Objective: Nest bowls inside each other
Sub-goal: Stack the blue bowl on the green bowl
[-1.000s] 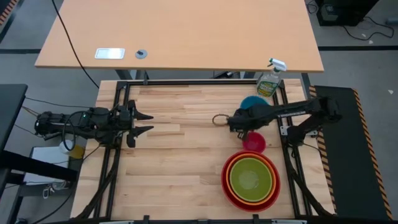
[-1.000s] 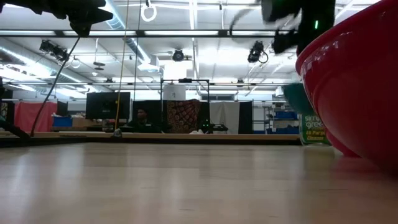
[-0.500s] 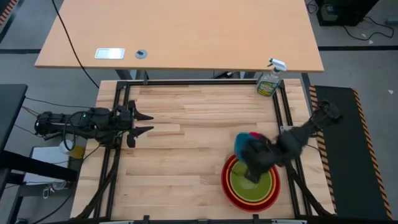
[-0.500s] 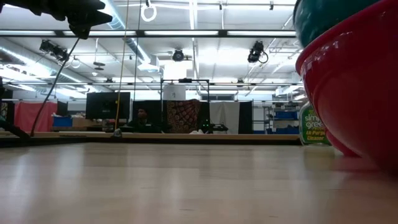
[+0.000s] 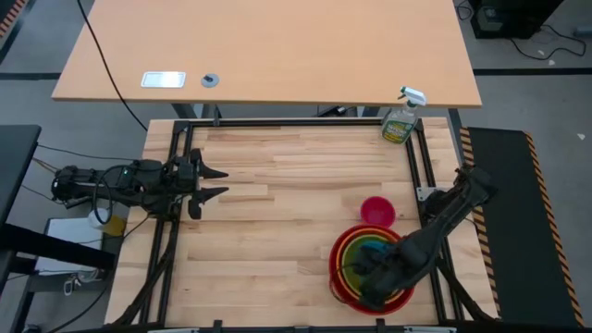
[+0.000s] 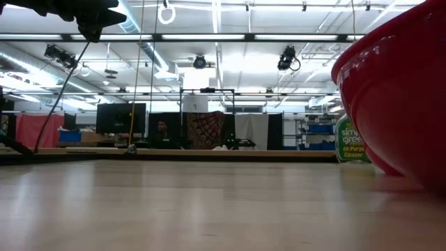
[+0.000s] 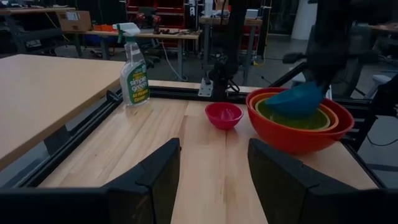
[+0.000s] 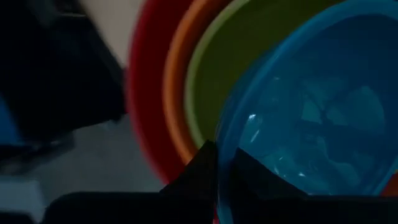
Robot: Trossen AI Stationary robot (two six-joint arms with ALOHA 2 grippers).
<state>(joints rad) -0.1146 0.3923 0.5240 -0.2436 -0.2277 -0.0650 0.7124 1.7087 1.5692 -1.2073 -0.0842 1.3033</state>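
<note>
A red bowl (image 5: 339, 277) stands near the table's right near corner with an orange bowl (image 7: 334, 116) and a lime green bowl (image 7: 292, 119) nested in it. A blue bowl (image 7: 297, 99) hangs tilted over the green one, and my right gripper (image 8: 217, 157) is shut on it from above. The small pink bowl (image 5: 376, 211) stands on its base just beyond the stack. My left gripper (image 5: 218, 183) waits open, level, at the table's left side. My right gripper holds the blue bowl by its rim (image 8: 219, 146) on the side toward the table's near edge, one finger inside the bowl and one outside. The fingers (image 8: 196, 169) point steeply down. The bowl tilts, held side up, low side (image 7: 273, 109) inside the green bowl; whether it touches I cannot tell.
A green spray bottle (image 5: 400, 121) stands at the far right corner. A black frame rail (image 5: 435, 268) runs along the table's right side close to the stack. Bare wood (image 5: 268, 231) fills the middle and left of the table.
My right gripper has swung from the far right, near the spray bottle, toward the near edge, past the pink bowl, and has tipped from slanting to pointing steeply down. The blue bowl went with it, lifted clear, and now hangs tilted over the nested stack.
</note>
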